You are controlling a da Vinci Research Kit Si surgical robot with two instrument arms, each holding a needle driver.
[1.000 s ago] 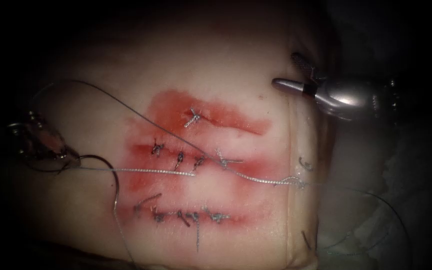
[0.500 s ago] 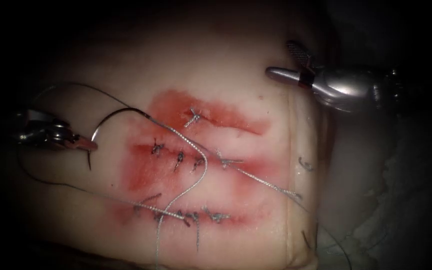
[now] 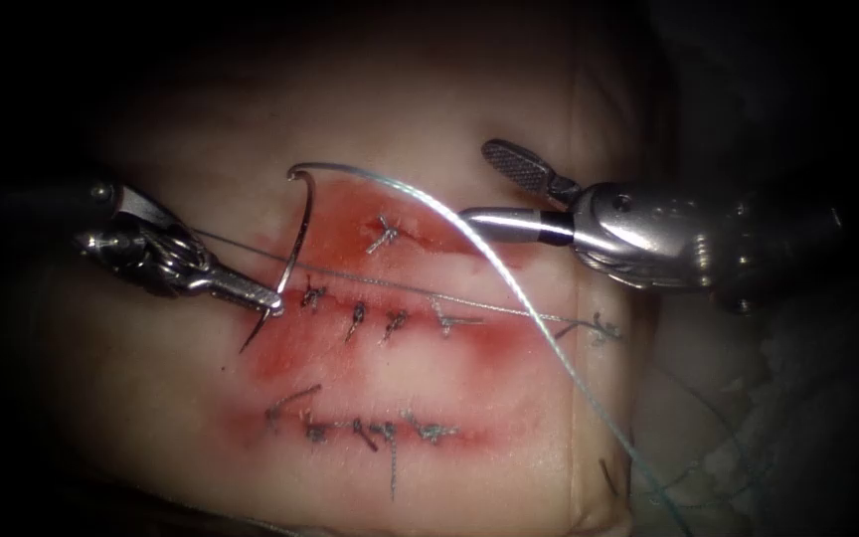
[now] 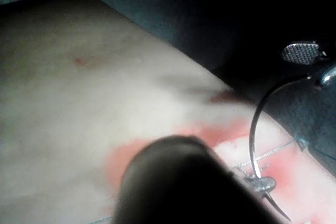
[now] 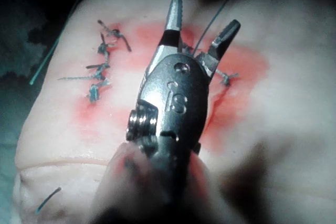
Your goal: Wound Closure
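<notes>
My left tool (image 3: pixel 265 298) comes in from the left, shut on the curved needle (image 3: pixel 298 239) about a third of the way back from its point. The needle stands free above the tissue (image 3: pixel 469 119), at the left end of the middle row of stitches (image 3: pixel 380 318), point downward. In the left wrist view the same jaws (image 4: pixel 264 183) clamp the needle (image 4: pixel 253 129). The thread (image 3: pixel 509 278) arcs from the needle's tail, past my right tool (image 3: pixel 479 184), and off the tissue's right edge. That tool hovers open over the top cut holding nothing, and thread runs between its jaws (image 5: pixel 205 17).
Red fluid stains three cuts: the top one has one stitch (image 3: pixel 382 234), the lower row (image 3: pixel 370 430) has several. A thin taut strand (image 3: pixel 429 293) crosses the middle row to a knot (image 3: pixel 599 326) near the tissue's right edge. A cut thread end (image 3: pixel 608 475) lies there.
My left tool moved right with the needle, up to the left end of the middle row. My right tool came down and left over the top cut. The thread loop lifted off the tissue.
</notes>
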